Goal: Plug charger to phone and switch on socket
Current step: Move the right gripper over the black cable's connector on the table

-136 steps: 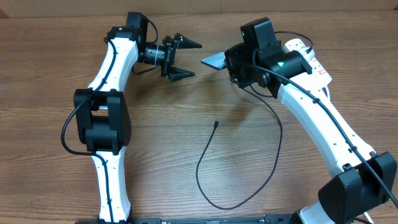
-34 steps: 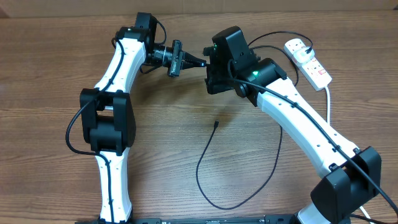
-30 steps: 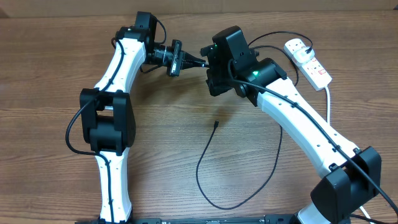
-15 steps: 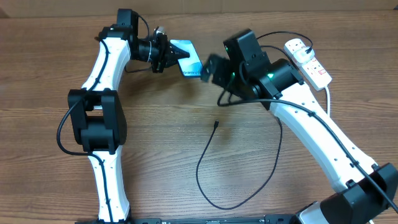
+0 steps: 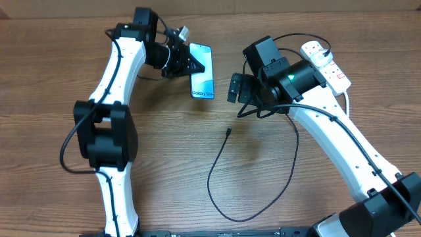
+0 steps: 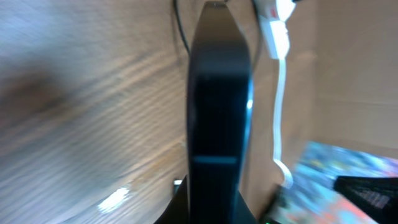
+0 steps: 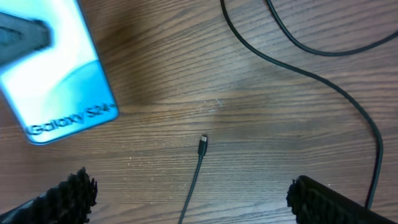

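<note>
The phone, its light blue screen facing up with "Galaxy S24" at the near end, is held at the middle of its left edge by my left gripper, which is shut on it. In the left wrist view the phone shows edge-on as a dark slab between the jaws. My right gripper stands open and empty just right of the phone. The charger cable's black connector tip lies on the table below it, also visible between the right fingers. The white socket lies at the back right.
The black cable loops across the near middle of the wooden table and runs back toward the socket. A thick white cord trails from the socket. The right arm spans the right side.
The right gripper opened, let go of the phone and drew back to the right. The left gripper carried the phone left and turned its screen up.
</note>
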### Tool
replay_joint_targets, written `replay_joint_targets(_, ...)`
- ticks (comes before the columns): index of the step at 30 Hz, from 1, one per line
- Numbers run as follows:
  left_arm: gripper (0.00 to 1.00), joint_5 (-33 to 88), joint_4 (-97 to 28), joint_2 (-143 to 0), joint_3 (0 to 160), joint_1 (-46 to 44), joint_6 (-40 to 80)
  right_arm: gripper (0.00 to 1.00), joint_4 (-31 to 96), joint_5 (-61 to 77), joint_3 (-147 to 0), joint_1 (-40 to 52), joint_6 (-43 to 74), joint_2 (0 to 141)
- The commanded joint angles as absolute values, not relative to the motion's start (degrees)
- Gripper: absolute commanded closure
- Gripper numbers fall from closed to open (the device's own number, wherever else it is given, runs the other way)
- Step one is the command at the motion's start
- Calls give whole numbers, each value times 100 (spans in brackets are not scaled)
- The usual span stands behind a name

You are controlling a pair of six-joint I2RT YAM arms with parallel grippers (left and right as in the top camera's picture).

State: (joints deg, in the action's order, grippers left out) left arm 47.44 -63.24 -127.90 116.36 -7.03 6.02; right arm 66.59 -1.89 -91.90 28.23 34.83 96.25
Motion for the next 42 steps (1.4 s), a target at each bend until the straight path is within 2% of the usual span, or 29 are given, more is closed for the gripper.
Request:
replay_joint_targets(1, 96, 3640, -6320, -12226, 11756, -655, 639, 9, 6663, -117, -9295, 2827, 3415, 9876)
replay_joint_targets(11, 96, 3520, -6652, -12215, 11754, -655, 644, 31, 6689, 270, -9295, 2895, 3402, 11063)
replay_joint_targets(15, 96, 3262, -6700, -12215, 11751, -655, 687, 44, 6696, 270, -9295, 2989, 3485, 11439)
replay_joint_targets(23, 96, 2939, -6855, -12215, 11751, -650, 923, 50, 6779, 552, -9295, 3212, 3592, 11974)
replay_joint_targets(26, 96, 2939, -6866, -12215, 11751, -650, 923, 57, 6976, 552, -9284, 3214, 3597, 11981)
replay_joint_targets(35, 96, 2939, -6877, -12215, 11751, -646, 926, 55, 7513, 475, -9284, 3227, 3905, 11644)
replay_joint_targets(42, 96, 2939, -6853, -12215, 11749, -639, 926, 53, 8042, -515, -9284, 3446, 4370, 10610)
